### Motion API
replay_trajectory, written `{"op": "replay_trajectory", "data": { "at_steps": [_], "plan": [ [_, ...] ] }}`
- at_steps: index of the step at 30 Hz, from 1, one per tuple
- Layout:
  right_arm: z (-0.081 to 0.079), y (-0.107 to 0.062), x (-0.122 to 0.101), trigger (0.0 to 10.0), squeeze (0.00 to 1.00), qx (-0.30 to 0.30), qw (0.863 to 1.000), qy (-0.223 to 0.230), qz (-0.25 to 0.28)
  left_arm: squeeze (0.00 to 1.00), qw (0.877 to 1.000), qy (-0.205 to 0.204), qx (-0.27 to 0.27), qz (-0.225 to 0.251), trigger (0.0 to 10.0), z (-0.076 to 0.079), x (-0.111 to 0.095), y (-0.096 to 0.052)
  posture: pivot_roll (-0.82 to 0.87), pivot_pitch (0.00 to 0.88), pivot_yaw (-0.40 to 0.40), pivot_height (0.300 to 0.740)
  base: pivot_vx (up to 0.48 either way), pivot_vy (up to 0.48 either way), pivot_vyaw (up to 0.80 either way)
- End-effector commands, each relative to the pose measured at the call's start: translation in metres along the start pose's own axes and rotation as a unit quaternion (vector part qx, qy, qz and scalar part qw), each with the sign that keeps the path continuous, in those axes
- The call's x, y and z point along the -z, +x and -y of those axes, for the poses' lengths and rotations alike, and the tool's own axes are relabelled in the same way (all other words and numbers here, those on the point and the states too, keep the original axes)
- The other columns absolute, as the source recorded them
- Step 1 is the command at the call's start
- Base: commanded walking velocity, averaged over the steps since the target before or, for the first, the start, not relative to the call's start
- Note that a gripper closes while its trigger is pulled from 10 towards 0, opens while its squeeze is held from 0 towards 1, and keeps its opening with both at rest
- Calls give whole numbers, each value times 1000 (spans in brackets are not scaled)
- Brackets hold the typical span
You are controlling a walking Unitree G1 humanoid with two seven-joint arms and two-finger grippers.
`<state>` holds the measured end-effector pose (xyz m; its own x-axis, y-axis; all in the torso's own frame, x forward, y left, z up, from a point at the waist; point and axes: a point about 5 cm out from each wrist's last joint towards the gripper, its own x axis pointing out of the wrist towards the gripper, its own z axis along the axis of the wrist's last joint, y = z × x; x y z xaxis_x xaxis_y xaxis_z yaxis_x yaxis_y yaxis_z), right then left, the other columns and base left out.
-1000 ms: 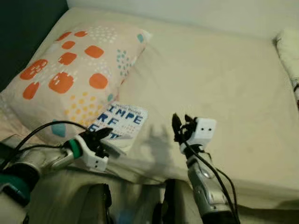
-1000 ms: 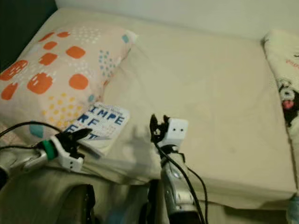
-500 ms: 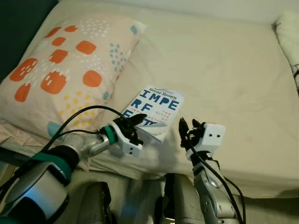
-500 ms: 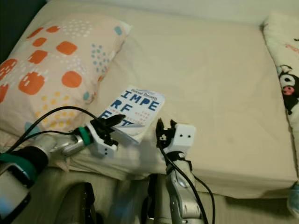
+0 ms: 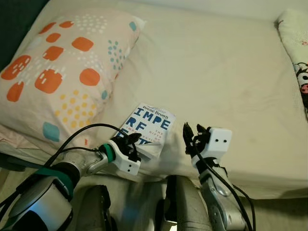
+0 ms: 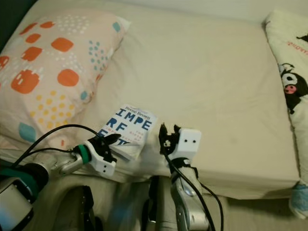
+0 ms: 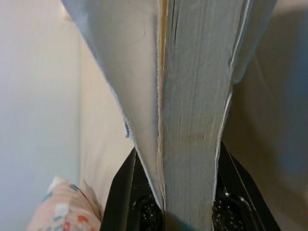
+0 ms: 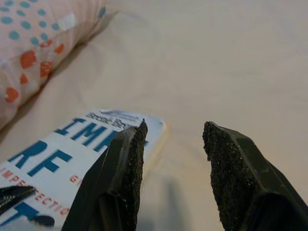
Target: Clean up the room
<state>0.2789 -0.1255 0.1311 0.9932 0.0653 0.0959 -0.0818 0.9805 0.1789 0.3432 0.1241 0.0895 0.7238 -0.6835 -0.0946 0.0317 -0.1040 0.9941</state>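
Note:
A white paperback book (image 5: 148, 129) with big blue letters lies at the bed's near edge, just right of the pillow. My left gripper (image 5: 133, 144) is shut on the book's near end; in the left wrist view the book's page edge (image 7: 192, 96) sits clamped between the two black fingers (image 7: 126, 192). My right gripper (image 5: 191, 135) hovers open a little to the right of the book, over the sheet. In the right wrist view its fingers (image 8: 127, 163) stand apart with the book's cover (image 8: 72, 154) beside them.
A pillow (image 5: 57, 72) with orange spots fills the bed's left side. The beige bed sheet (image 5: 216, 72) spreads across the middle. A white blanket with a cartoon figure (image 6: 288, 72) lies at the right edge. A black cable (image 5: 77, 142) loops over my left arm.
The view has shifted between frames. My left gripper, holding the book, came in from the pillow's corner to the bed's near edge beside the right gripper. The right gripper stays open.

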Motion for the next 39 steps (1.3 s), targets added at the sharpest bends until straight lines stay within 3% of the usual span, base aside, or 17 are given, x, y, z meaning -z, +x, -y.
{"op": "replay_trajectory", "data": {
  "at_steps": [1,9,10,11,20,23,24,32,34,35,36,39],
  "plan": [
    [2,-5,5,10000,0,5,1000,-4,-16,0,999,-11,21,-35,10000,10,6,-8,-99,308,-41,585,0,0,0],
    [1,-6,3,10000,0,3,1000,-6,-18,16,998,-3,11,-56,10000,-1,17,-7,-102,311,-37,585,0,0,0],
    [0,-6,3,10000,0,3,1000,-7,-19,294,998,-1,13,-57,10000,-1,18,-7,-101,310,-37,585,0,0,0],
    [-1,-7,3,10000,0,3,1000,-7,-21,1000,998,-2,14,-56,10000,-1,18,-7,-100,312,-38,585,0,0,0],
    [-3,-5,3,10000,0,0,1000,-5,-24,1000,998,-23,3,-52,10000,-2,16,-7,-92,310,-40,585,0,0,0],
    [-4,-4,3,10000,0,-1,1000,-5,-24,1000,998,-47,-6,-41,10000,-5,13,-6,-83,305,-40,585,0,0,0],
    [-4,-3,4,10000,0,-2,1000,-4,-24,0,997,-60,-9,-36,10000,-5,11,-5,-73,300,-37,585,0,0,0],
    [-7,1,5,10000,0,-3,1000,1,-23,0,995,-100,8,-1,10000,-5,3,-4,-51,288,-30,585,0,0,0],
    [-8,3,6,10000,0,-3,1000,3,-22,0,987,-141,70,17,10000,8,-4,-10,-24,272,-21,585,0,0,0],
    [-8,3,6,10000,0,-3,1000,3,-22,0,987,-141,70,17,10000,8,-4,-10,-24,272,-21,585,0,0,0],
    [-9,4,8,10000,0,-3,1000,6,-22,0,977,-182,106,35,10000,14,-9,-15,-4,263,-16,585,0,0,0],
    [-9,5,9,10000,0,-3,1000,7,-23,0,973,-198,111,35,10000,14,-9,-16,9,257,-14,585,0,0,0]
  ]
}}
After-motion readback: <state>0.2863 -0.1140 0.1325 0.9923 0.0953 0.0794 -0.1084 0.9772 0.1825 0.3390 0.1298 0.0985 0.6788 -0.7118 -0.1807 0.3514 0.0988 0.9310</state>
